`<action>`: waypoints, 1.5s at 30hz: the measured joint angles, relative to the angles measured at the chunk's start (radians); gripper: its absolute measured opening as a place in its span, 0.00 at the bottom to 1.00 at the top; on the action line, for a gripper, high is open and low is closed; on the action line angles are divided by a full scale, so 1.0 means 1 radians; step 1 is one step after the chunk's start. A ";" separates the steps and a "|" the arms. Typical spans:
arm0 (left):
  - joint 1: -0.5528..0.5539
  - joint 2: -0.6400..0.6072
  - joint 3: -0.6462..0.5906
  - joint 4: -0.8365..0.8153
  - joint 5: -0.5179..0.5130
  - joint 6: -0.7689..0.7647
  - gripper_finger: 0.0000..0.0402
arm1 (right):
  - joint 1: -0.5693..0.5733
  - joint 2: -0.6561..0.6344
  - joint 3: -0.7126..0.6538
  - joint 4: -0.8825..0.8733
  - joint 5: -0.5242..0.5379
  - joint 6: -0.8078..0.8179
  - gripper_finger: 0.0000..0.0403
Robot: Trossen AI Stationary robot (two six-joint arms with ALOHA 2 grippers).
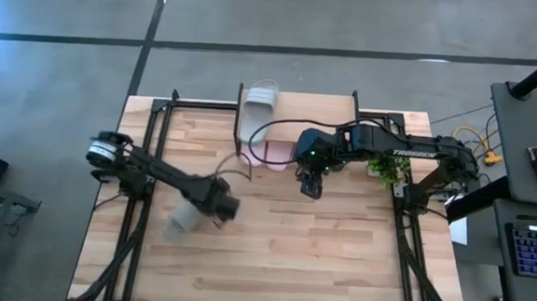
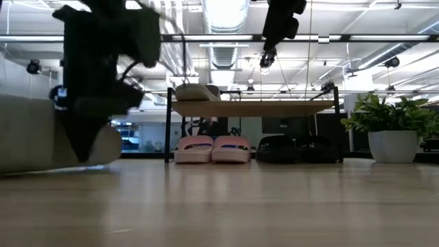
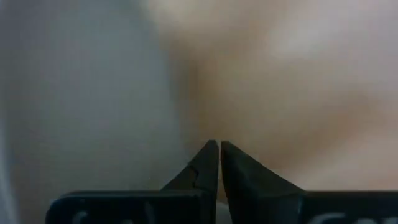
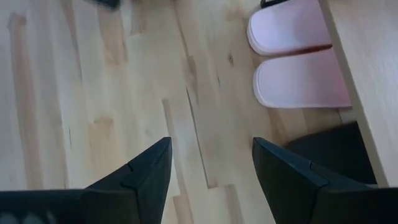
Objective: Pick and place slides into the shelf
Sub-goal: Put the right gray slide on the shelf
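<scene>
One grey-green slide [image 1: 260, 97] [image 2: 197, 91] lies on the plank top of the shelf [image 1: 327, 109] [image 2: 274, 108]. Under the plank, the pale pink pair [image 2: 212, 149] [image 4: 298, 62] and the black pair [image 2: 295, 147] rest on their soles on the table. The other grey-green slide [image 1: 184, 216] [image 2: 34, 134] [image 3: 74, 93] lies on the table's left half. My left gripper [image 1: 220, 213] [image 2: 84, 151] [image 3: 219, 148] is shut, low over the table right beside this slide. My right gripper [image 1: 310, 189] [image 4: 211, 162] hangs open in the air in front of the shelf. My left gripper points down with its shut fingertips [image 3: 211, 155] just beside the grey-green slide's side [image 3: 143, 106]. Nothing shows between the fingers. Whether they touch the slide, I cannot tell.
A potted plant [image 1: 386, 169] [image 2: 391, 130] in a white pot stands at the shelf's right end. Black frame bars [image 1: 147, 143] run along both table sides. Bare wood [image 1: 318, 256] lies in the near half of the table.
</scene>
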 joint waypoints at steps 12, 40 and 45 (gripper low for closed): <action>-0.355 -0.087 0.263 0.024 -0.146 -0.238 0.00 | 0.000 0.000 0.000 -0.004 0.001 -0.032 0.53; -0.286 -0.114 0.042 -0.108 -0.194 -0.652 0.00 | -0.001 0.000 0.000 0.133 0.001 -0.048 0.53; -0.335 -0.210 0.112 0.389 -0.362 -0.274 0.00 | -0.001 0.000 0.000 0.131 0.001 -0.048 0.53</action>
